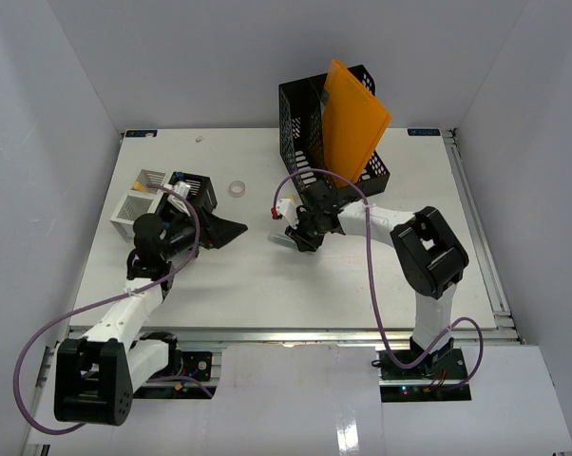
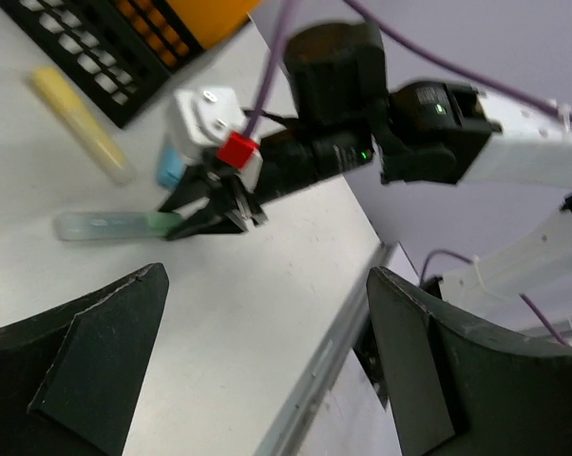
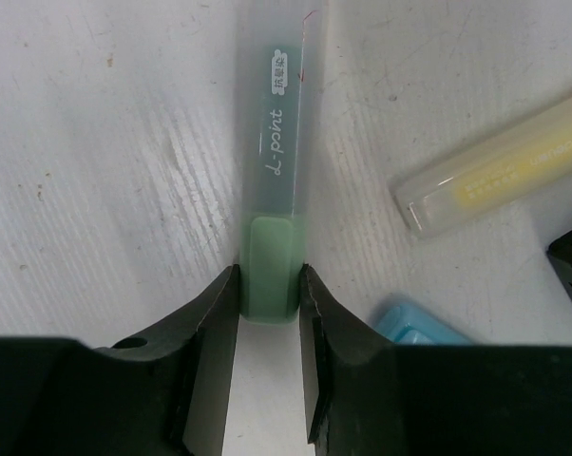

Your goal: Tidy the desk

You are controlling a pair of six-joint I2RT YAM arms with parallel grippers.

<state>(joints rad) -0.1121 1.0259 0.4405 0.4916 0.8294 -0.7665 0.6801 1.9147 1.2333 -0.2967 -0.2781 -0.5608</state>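
Note:
On the white desk (image 1: pixel 362 285) lies a green pen (image 3: pixel 278 190) with a frosted cap, also in the left wrist view (image 2: pixel 105 225). My right gripper (image 3: pixel 269 280) is shut on its green end, one finger against each side, low over the desk centre (image 1: pixel 294 233). My left gripper (image 1: pixel 224 233) hovers left of it, open and holding nothing (image 2: pixel 267 275), facing the right gripper (image 2: pixel 210 214).
A yellow pen (image 3: pixel 495 176) and a light blue item (image 3: pixel 419 328) lie just behind the green pen. A black mesh file holder (image 1: pixel 300 119) with an orange folder (image 1: pixel 352 119) stands behind. A white slotted organizer (image 1: pixel 139 195) and a tape roll (image 1: pixel 237 188) sit left.

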